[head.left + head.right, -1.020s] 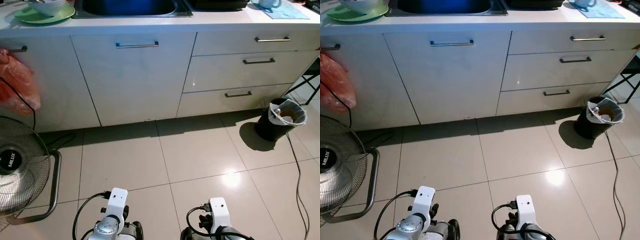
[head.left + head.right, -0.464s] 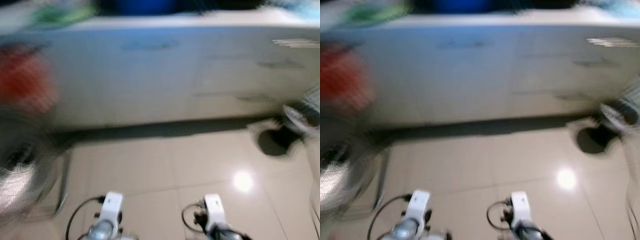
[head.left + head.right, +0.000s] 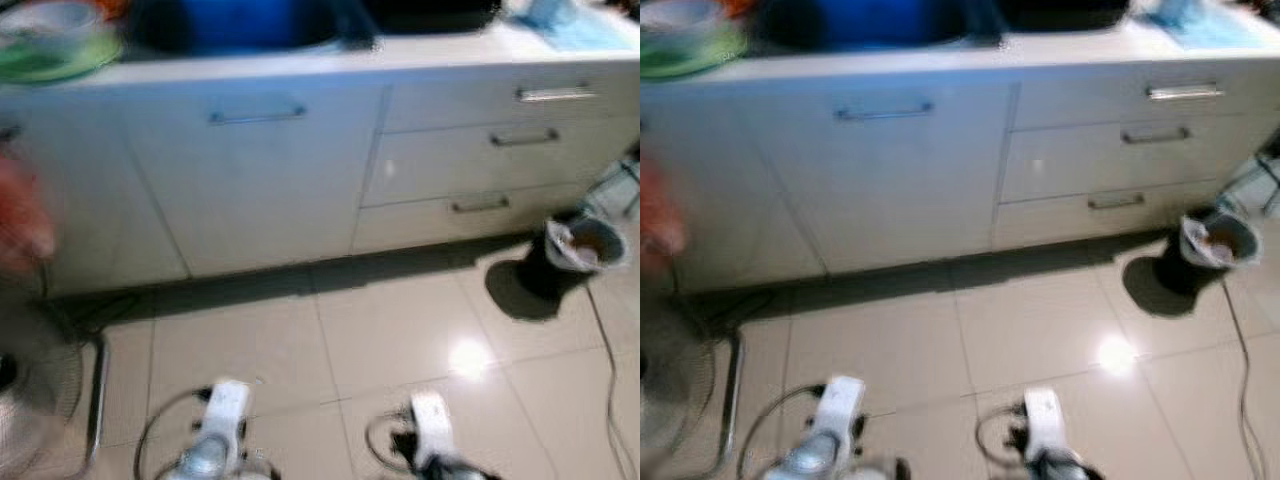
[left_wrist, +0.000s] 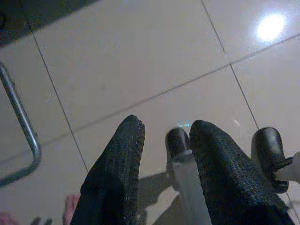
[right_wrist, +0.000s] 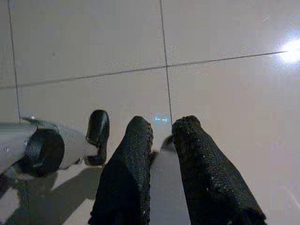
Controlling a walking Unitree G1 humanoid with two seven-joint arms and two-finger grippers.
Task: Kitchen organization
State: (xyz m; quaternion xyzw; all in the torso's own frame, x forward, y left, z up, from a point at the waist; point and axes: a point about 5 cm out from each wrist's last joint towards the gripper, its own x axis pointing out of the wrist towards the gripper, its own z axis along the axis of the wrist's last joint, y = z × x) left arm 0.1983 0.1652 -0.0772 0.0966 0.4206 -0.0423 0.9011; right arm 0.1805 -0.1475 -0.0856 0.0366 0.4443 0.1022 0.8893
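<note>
Compared w/ 1 s ago, whole view is sitting slightly shifted and blurred, i.e. camera moving; cabinet, bin, fan are keeping their places relative to each other.

Nearest: both arms are hanging low over the tiled floor (image 3: 400, 330). Left gripper (image 4: 165, 136) is pointing down at tiles, fingers parted w/ a gap, gripping nothing. Right gripper (image 5: 161, 126) is likewise over tiles, fingers slightly apart, nothing btwn them.

Further out, on robot's left, a floor fan (image 3: 40, 400) is standing near the cabinet; red bag (image 3: 20, 215) is hanging above it. On the right, a black bin (image 3: 572, 255) w/ white liner is standing on the floor just before the drawers (image 3: 480, 150), cable (image 3: 607, 380) trailing past it.

Farthest: white cabinet (image 3: 250, 180) is running across the view, counter on top w/ empty blue-looking sink, green plate (image 3: 50, 55) w/ bowl at left, light-blue cloth (image 3: 585, 30) at right.
</note>
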